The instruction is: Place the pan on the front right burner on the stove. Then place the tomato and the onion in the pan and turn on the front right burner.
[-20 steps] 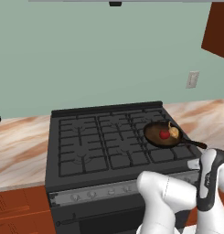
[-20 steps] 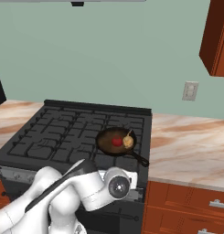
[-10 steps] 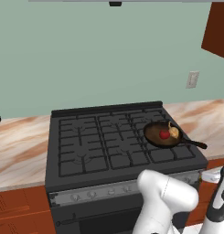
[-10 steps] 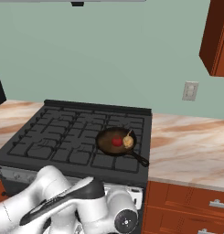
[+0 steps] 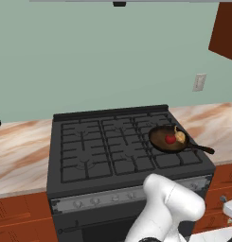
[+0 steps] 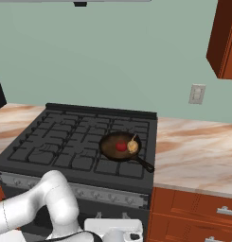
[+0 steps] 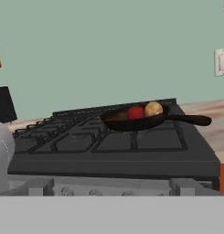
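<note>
End effector (image 7: pixel 111 191) fully open, empty, low before stove (image 7: pixel 131 151). Pan (image 7: pixel 134 119) ahead holds tomato (image 7: pixel 136 112), onion (image 7: pixel 153 109). Next: approach right-hand knob squarely, grip centred.

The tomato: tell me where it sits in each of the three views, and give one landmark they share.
Left base view: the tomato lies right of centre, inside the pan, left of the onion.
Right base view: tomato near the middle, in the pan, left of the onion.
Hand view: tomato just above centre, peeking over the pan's rim, left of the onion.
Shared landmark: the wall outlet behind the counter.
</note>
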You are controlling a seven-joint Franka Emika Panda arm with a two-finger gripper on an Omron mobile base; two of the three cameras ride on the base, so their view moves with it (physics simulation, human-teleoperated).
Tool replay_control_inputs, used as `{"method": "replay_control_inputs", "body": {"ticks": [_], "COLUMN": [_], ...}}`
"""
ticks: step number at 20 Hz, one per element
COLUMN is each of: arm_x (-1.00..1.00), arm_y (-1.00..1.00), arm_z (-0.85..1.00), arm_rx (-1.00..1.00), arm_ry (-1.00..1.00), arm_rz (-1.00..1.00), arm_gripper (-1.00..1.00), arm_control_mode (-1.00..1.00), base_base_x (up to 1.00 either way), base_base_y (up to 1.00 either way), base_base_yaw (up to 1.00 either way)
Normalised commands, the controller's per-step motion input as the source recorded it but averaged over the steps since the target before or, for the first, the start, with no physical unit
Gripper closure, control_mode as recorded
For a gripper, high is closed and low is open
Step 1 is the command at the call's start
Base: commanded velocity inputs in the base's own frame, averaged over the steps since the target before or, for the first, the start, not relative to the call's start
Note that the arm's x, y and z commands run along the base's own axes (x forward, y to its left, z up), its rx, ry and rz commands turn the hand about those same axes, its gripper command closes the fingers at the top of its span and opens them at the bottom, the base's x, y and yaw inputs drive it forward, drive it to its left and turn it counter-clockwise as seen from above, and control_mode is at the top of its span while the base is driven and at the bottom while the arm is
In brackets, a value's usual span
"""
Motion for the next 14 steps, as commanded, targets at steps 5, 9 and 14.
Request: {"method": "replay_control_inputs", "body": {"ticks": [5, 9, 14], "arm_x": [-0.09, 0.23, 0.32], "arm_y": [0.00, 0.00, 0.00], "arm_z": [-0.08, -0.09, -0.17], "arm_rx": [0.00, 0.00, 0.00], "arm_ry": [-0.08, 0.00, 0.00], "arm_rz": [-0.01, -0.01, -0.03], "arm_gripper": [-1.00, -1.00, -1.00], "arm_control_mode": [-1.00, -1.00, -1.00], "base_base_x": [0.00, 0.00, 0.00], "base_base_y": [0.00, 0.00, 0.00], "base_base_yaw": [0.00, 0.00, 0.00]}}
